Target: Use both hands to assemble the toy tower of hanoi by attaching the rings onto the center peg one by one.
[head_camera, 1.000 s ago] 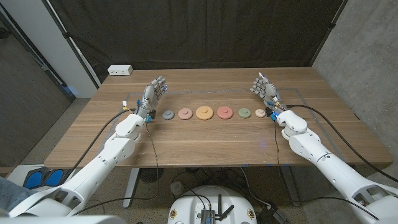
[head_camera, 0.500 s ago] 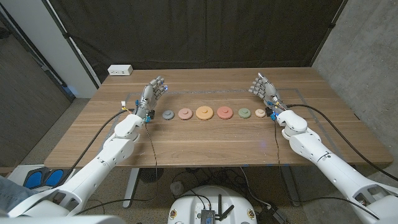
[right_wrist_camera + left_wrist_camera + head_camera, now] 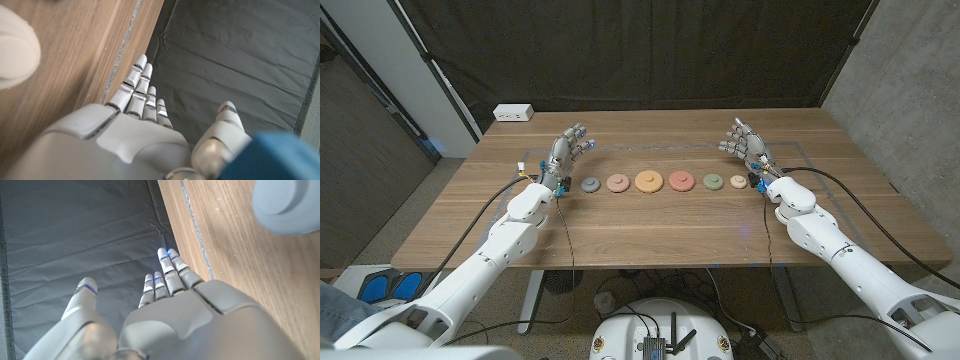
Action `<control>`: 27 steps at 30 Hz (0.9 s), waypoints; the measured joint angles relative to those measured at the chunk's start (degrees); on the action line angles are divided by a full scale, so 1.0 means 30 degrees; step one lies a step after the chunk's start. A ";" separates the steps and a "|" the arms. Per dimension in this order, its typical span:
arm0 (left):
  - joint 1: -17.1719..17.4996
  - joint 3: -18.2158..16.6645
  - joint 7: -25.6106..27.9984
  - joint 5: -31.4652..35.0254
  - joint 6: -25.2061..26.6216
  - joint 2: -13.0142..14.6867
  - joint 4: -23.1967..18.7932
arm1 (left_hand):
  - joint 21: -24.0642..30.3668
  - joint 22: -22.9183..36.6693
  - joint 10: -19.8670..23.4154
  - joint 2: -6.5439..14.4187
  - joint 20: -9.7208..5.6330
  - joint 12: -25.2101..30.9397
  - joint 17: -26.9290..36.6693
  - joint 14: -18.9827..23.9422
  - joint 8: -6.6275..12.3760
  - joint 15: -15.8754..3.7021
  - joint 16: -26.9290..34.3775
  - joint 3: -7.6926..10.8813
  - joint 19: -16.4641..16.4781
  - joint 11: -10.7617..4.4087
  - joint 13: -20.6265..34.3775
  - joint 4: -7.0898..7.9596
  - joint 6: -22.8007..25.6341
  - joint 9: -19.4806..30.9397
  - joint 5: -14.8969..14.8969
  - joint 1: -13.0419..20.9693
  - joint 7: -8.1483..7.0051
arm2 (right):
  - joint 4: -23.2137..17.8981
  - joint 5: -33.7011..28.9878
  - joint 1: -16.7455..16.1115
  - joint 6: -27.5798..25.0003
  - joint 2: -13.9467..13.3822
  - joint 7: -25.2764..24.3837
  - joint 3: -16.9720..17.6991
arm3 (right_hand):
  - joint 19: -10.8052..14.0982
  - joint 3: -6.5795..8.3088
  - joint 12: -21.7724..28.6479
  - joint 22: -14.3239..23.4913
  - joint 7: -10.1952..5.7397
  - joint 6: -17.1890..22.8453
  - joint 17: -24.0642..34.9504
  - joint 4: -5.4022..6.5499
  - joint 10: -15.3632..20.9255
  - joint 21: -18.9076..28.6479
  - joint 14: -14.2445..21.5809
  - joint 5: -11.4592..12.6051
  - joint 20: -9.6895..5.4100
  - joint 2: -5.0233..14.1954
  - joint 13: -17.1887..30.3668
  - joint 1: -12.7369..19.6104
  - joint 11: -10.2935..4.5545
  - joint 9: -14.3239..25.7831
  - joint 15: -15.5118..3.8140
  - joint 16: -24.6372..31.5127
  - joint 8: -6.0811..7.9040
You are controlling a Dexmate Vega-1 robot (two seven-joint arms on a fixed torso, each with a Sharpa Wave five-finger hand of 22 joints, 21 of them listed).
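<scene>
Six rings were laid in a row across the middle of the wooden counter [image 3: 650, 235]: a grey ring [image 3: 590, 184] nearest the left hand [image 3: 564, 152], then a salmon ring [image 3: 617, 183], a larger yellow ring [image 3: 648, 181], a red ring [image 3: 681, 181], a green ring [image 3: 713, 182] and a small cream ring [image 3: 738, 181] nearest the right hand [image 3: 746, 143]. All lay apart from one another. No upright centre peg could be made out among them; whether the yellow piece carried one could not be told.

Both hands were held beside the ends of the row, with nothing gripped and the fingers [image 3: 167, 270] extended and apart. In the left wrist view the grey ring [image 3: 287, 207] was seen close beside that hand [image 3: 195, 320]; in the right wrist view the cream ring [image 3: 15, 50] lay likewise beside the right hand [image 3: 125, 140].

Several risks were judged from this layout. The rings were thin and flat, so they could be pushed along the counter rather than lifted if the fingers closed too high. Neighbouring rings could be knocked out of line by a wide approach. Order could be spoiled if an end ring, the smallest, were taken first. A ring brought down tilted could be jammed or dropped.
</scene>
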 measured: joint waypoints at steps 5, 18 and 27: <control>0.0113 0.0038 0.0249 0.0119 0.0157 0.0030 -0.0295 | 0.0405 0.0209 0.0102 0.0101 0.0177 0.0000 0.0272 0.1201 0.0001 -0.0137 0.0537 -0.0002 0.0501 0.0102 0.0000 0.0001 0.0057 -0.0001 0.0000 -0.0100 0.0055 | 0.0066 0.0053 0.0003 0.0099 0.0039 0.0026 0.0023 | 0.0478 0.0000 0.0148 -0.0001 -0.0104 0.0106 0.0171 0.0000 0.0242 0.0192 0.0794 0.0000 0.0062 0.0100 0.0001 -0.0101 0.0034 0.0092 0.0045 0.0310 0.0151; 0.0516 0.0060 0.0852 0.0339 0.1112 0.0620 -0.1506 | 0.1062 0.0698 0.0475 0.0378 0.0262 0.0000 0.0904 0.2910 0.0002 -0.0351 0.1553 -0.0140 0.1306 0.0273 0.0097 0.0018 0.0196 -0.0002 0.0000 0.0026 0.0327 | 0.0124 0.0066 0.0033 0.0211 0.0242 -0.0133 0.0013 | 0.2574 -0.0159 0.0689 0.0220 -0.0351 0.0674 0.1014 0.0005 0.1125 0.1103 0.3540 0.0000 0.0039 0.0099 0.0237 -0.0101 0.0239 0.0090 -0.0339 0.1706 0.0389; 0.0806 -0.0053 0.1262 0.0450 0.1415 0.0860 -0.2088 | 0.2075 0.1399 0.1296 0.0628 0.0303 0.0124 0.1741 0.4759 0.0087 -0.0573 0.3111 -0.0374 0.2702 0.1090 0.0095 -0.0216 0.0791 -0.0003 0.0000 0.0277 0.0922 | 0.0134 -0.0011 -0.0043 0.0272 0.0436 -0.0386 -0.0018 | 0.3295 -0.0298 0.0830 0.0323 -0.0444 0.1004 0.1415 0.0026 0.1555 0.1481 0.4677 0.0022 -0.0092 0.0099 0.0236 -0.0101 0.0148 0.0089 -0.0790 0.2251 0.0449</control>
